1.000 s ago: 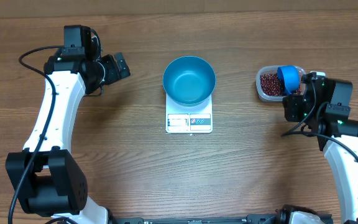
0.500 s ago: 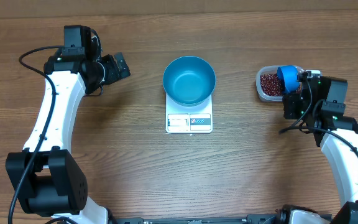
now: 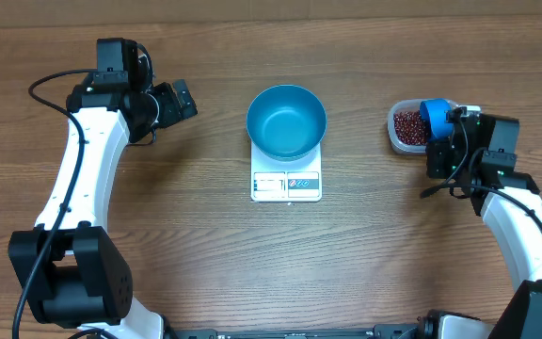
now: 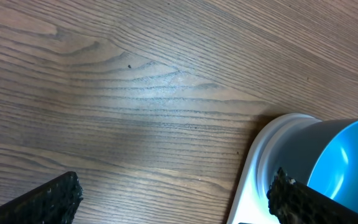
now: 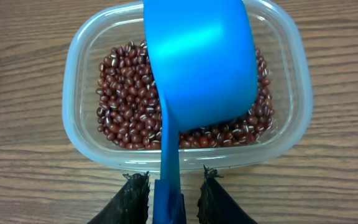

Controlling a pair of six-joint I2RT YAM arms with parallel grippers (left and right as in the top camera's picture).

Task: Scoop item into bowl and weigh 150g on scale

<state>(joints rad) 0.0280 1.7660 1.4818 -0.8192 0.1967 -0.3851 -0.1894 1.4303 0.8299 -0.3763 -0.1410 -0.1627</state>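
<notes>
The blue bowl [image 3: 286, 121] stands empty on the white scale [image 3: 286, 185] at mid-table; both show at the right of the left wrist view, bowl [image 4: 347, 162] on scale [image 4: 257, 171]. Red-brown beans [image 5: 129, 93] fill a clear tub [image 5: 73, 112] at the right [image 3: 406, 127]. A blue scoop [image 5: 197, 62] lies over the tub, its handle [image 5: 168, 180] pointing out between the fingers of my right gripper [image 5: 173, 196]. The jaws flank the handle closely, with a small gap still on the right side. My left gripper [image 3: 182, 99] hangs wide open left of the bowl, holding nothing.
Bare wooden tabletop [image 4: 135, 93] lies under the left gripper and around the scale. The table's far edge [image 3: 271, 17] runs along the top of the overhead view.
The right gripper has lowered toward the tub and its jaws have narrowed around the scoop's handle. The left arm, bowl and scale have not moved.
</notes>
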